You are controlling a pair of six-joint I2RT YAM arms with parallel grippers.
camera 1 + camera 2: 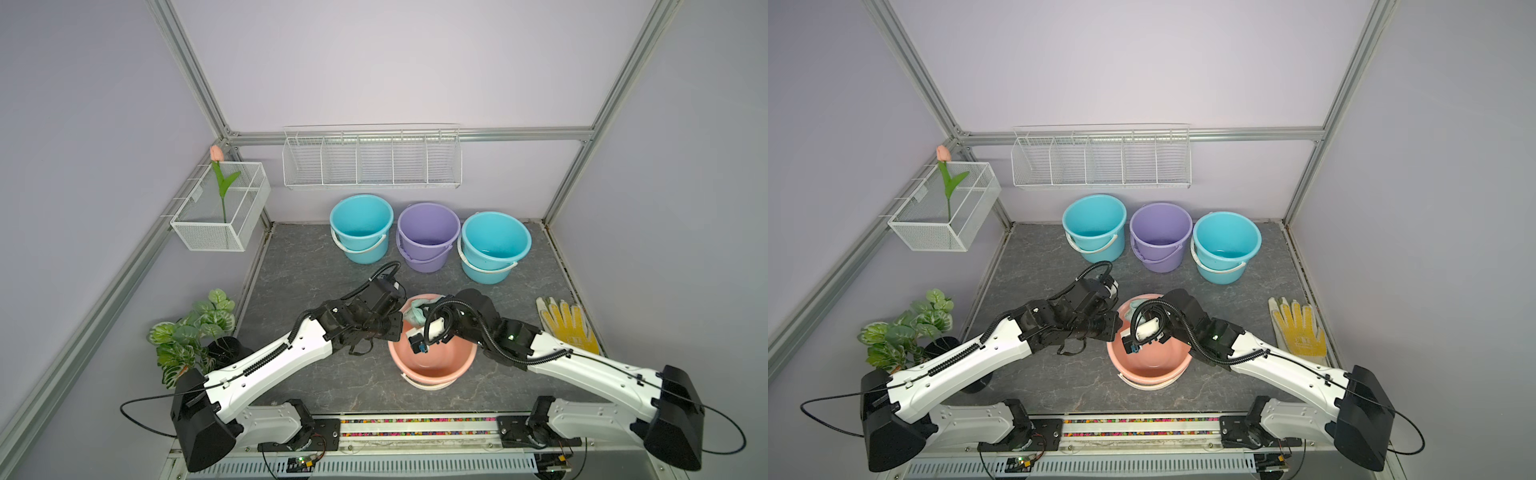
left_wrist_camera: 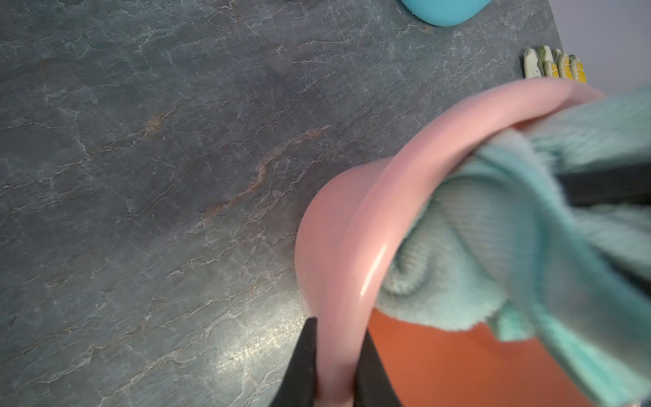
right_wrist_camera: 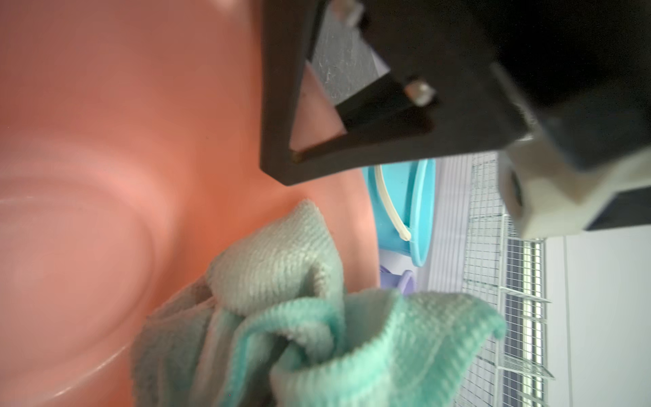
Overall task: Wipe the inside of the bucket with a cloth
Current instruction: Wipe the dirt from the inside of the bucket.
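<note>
Lilac walls and an aluminium frame enclose the grey marbled tabletop [image 1: 316,266] that I am working over. Two arms reach in to the pink bucket [image 1: 432,365], which stands nearest the rig.

On the back wall I count one wire rack [image 1: 372,158] with five compartments. Below it stand the left turquoise bucket [image 1: 361,228], one purple bucket [image 1: 428,237] and the right turquoise bucket [image 1: 496,245].

One mesh basket [image 1: 220,212] on the side wall holds one artificial tulip [image 1: 217,154]. One potted plant [image 1: 191,332] stands at the left edge. One glove [image 1: 567,326] lies on the right, well apart from the pink bucket.

One cloth [image 2: 475,253] sits bunched inside the pink bucket, against its far wall at the rim.

- **Right gripper [image 1: 428,314]:** fingers pressed together on the cloth.
- **Left gripper [image 2: 338,327]:** pinching the bucket rim, one finger outside and one inside.
</note>
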